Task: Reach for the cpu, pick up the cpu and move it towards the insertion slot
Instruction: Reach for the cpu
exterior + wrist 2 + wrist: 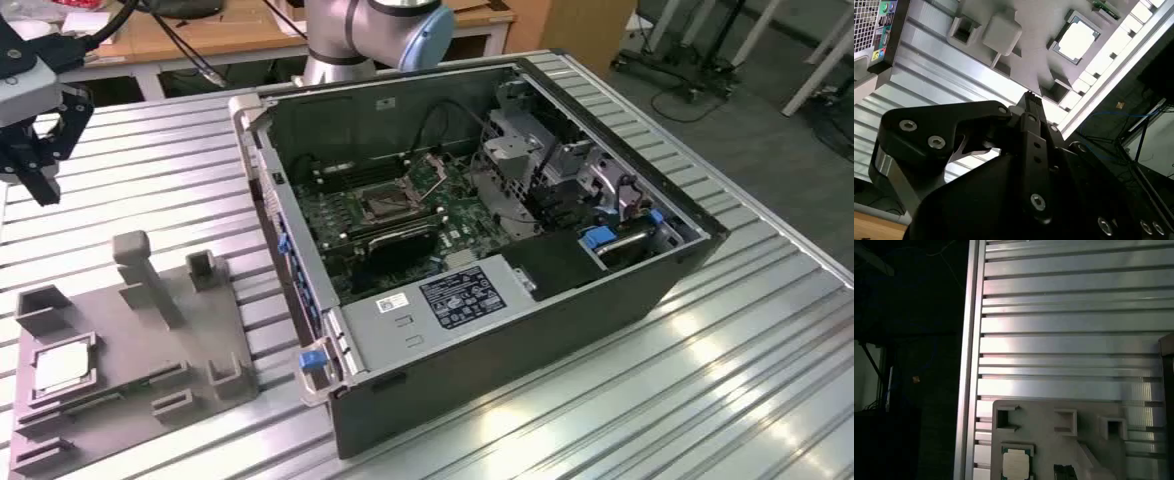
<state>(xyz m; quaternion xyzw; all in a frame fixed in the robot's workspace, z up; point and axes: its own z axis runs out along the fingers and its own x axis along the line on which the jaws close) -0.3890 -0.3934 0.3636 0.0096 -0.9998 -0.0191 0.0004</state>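
item: exterior view. the claw (43,188) is being held high above the slatted counter (160,170), at the exterior view's far left. its tips are being shown drawn together, as far as can be judged, and nothing is being gripped. the cpu (60,368) is being kept flat in a recess of the grey tray (147,330), well apart from the claw and nearer the camera. the insertion slot (387,205) is being shown inside the open computer case (534,330), on the green board, well apart from the tray.

item: second wrist view. the claw (1029,96) is being seen from behind, its dark tip being lined up over the tray's (1034,30) edge. the pale cpu (1076,37) is being framed by the recess walls, off to one side of the tip's line.

item: first wrist view. the cpu (1016,462) is being shown seated in the tray (1034,432), beside the counter's (1064,345) edge rail.

item: hazards, judged. with the claw being offset from the chip, a tray block or recess wall is likely to be struck on a misaligned descent. the thin, flat chip is being offered little edge for gripping, so it is liable to be tipped, slipped or dropped. the case wall is being left in the path toward the slot.
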